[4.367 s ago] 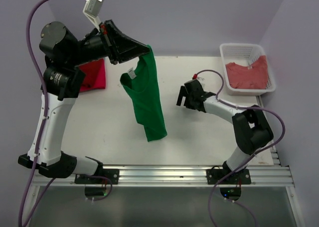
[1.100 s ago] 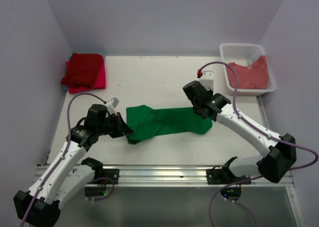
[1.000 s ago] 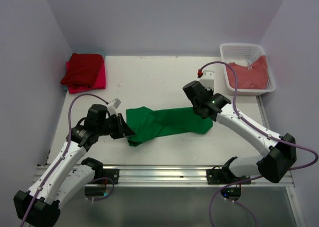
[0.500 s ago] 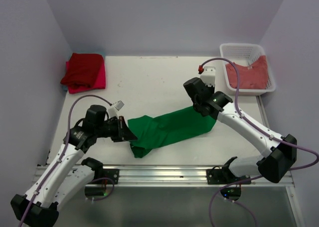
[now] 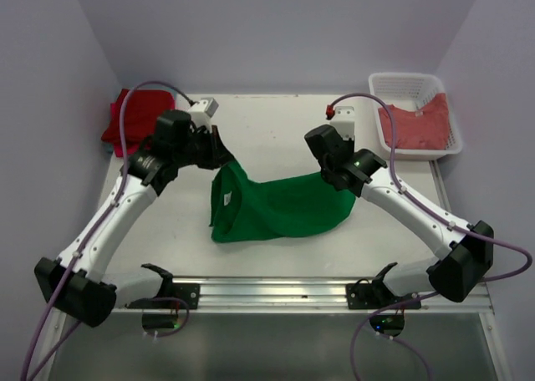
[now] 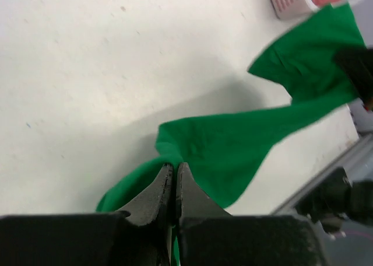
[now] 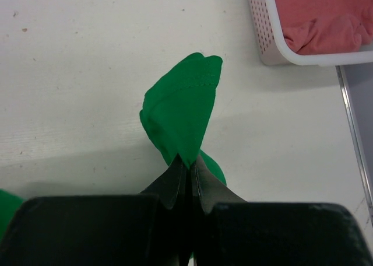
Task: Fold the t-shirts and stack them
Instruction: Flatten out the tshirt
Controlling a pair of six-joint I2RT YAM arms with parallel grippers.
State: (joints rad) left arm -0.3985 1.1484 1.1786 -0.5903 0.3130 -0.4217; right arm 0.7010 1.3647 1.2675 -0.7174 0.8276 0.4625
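A bright green cloth t-shirt [image 5: 280,210] hangs like a shallow sling across the middle of the overhead view. It is stretched between two black-and-white robot arms above a white tabletop [image 5: 267,126].

The left gripper [image 5: 224,159], just left of centre, has its jaws pinched together on one end of the shirt. In the left wrist view its two dark fingers [image 6: 162,187] meet at the bottom centre with green fabric caught between the tips. The cloth runs away from them toward the upper right of that frame.

The right gripper [image 5: 338,180], right of centre in the overhead view, is likewise clamped on the other end. In the right wrist view a pointed fold of green cloth rises from between the closed fingers [image 7: 169,187], with the table behind it.

The shirt sags lowest at its left end, where it bunches toward the lower left. I cannot tell whether that part touches the table. A small pale label [image 5: 226,198] shows on the cloth near that end.

Folded red and pink t-shirts [image 5: 125,118] lie stacked in the upper left corner of the table, partly behind the left arm. A white plastic lattice basket [image 5: 410,78] sits in the upper right corner. A crumpled salmon-red t-shirt [image 5: 422,126] lies inside it, well apart from the green one.
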